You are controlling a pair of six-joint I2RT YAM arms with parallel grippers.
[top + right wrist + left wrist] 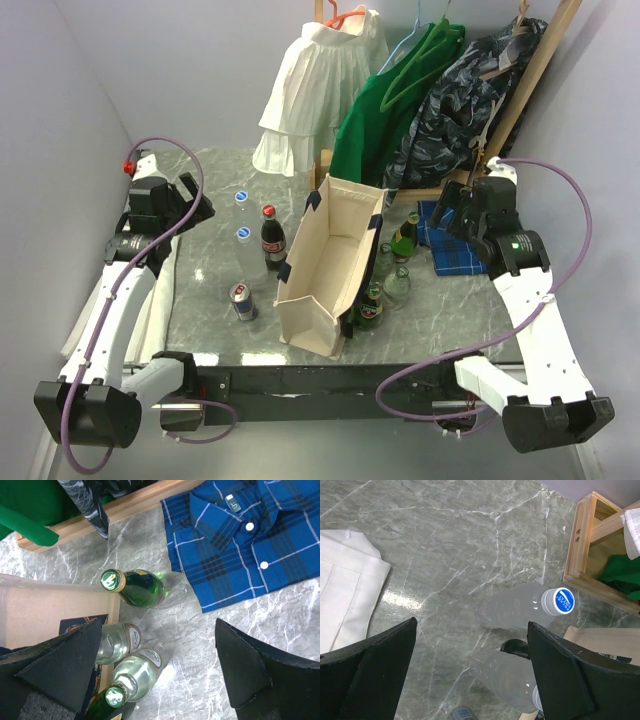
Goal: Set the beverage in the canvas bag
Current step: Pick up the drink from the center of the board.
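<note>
Black fingers of the left pincer (pixel 471 630) stand wide apart with nothing between them, hovering above two clear water bottles (pixel 520 607) with blue caps that stand upright on the marble-patterned surface (pixel 445 540). A folded white cloth (pixel 345 590) lies to the left of that pincer, and the base of a wooden rack (pixel 580 545) sits on the far side. A red-capped cola bottle (pixel 272 235) stands just right of the water bottles, with a drink can (pixel 242 300) nearer. The right pincer (pixel 159 625) is equally spread and empty, above a green glass bottle (pixel 137 587) and two clear glass bottles (pixel 132 672), all just beside the right wall of the canvas bag (pixel 325 265). That bag stands upright and open-mouthed mid-surface, between the two groups of drinks. A blue plaid shirt (pixel 245 540) lies further right.
</note>
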